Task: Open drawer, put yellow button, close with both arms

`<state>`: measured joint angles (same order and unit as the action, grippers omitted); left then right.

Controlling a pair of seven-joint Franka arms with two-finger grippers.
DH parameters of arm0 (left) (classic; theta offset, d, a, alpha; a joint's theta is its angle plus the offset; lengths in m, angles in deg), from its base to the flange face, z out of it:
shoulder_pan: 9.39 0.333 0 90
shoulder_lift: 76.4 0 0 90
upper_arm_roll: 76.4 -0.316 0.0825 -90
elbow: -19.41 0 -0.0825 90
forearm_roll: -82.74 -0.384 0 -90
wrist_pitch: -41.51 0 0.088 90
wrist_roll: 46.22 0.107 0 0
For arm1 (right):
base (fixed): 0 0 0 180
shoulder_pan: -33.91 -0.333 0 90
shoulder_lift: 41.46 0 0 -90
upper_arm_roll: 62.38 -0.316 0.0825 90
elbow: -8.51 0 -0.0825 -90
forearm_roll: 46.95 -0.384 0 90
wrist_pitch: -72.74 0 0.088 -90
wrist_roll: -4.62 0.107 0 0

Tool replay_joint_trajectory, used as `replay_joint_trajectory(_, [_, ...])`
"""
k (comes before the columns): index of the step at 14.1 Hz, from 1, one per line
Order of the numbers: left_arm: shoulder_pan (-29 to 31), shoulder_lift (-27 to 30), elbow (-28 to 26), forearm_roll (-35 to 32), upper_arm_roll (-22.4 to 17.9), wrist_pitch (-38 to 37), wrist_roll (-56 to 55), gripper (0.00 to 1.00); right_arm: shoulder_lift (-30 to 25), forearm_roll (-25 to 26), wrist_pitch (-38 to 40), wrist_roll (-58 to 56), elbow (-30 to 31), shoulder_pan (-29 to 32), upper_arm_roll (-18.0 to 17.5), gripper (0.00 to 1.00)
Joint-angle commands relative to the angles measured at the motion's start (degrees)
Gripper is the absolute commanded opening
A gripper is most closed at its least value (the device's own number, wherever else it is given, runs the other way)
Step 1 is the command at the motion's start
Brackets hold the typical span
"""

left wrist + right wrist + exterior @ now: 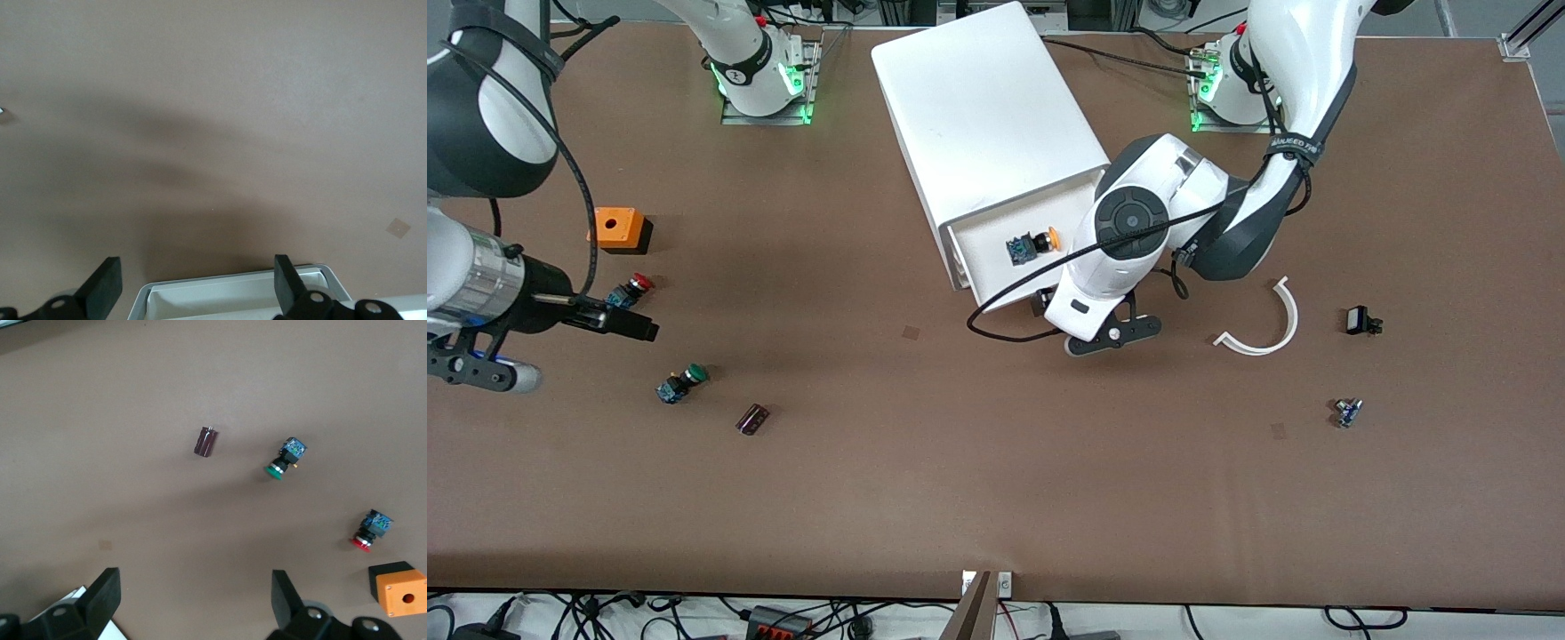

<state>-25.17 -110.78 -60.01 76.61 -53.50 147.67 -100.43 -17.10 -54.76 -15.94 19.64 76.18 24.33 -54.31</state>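
The drawer [985,267] stands pulled out of the white cabinet [987,116], uppermost in it. The yellow button [1035,244] lies on its side in that tray, orange-yellow cap toward the left arm's end. My left gripper [1049,304] hangs over the drawer's front edge, largely hidden under its own white hand. In the left wrist view its fingers [198,283] are open, with the drawer's front rim [227,293] between them. My right gripper [636,327] is open and empty [195,597] over the table by the red-capped button.
Toward the right arm's end are an orange box [618,229], a red-capped button [630,290], a green-capped button [682,383] and a dark cylinder [752,419]. Toward the left arm's end lie a white curved strip [1267,324], a small black part [1360,320] and a small blue part [1348,412].
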Motion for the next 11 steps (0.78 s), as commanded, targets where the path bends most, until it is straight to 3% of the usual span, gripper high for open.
replay_joint_trajectory(1, [-0.66,0.98,-2.83,-1.08,1.00,1.15,-1.07,1.00,-2.38,0.86,1.13,-3.05,1.67,1.76,-0.77,1.00])
replay_joint_trajectory(7, [0.57,5.10,-8.81,1.10,5.13,0.36,-3.61,1.00,-6.86,3.67,0.79,-7.96,4.57,5.61,-1.30,1.00])
replay_joint_trajectory(11, [0.75,5.72,-11.54,4.80,7.76,0.36,-5.90,1.00,-11.69,4.64,-0.70,-12.54,10.28,11.60,-5.60,1.00])
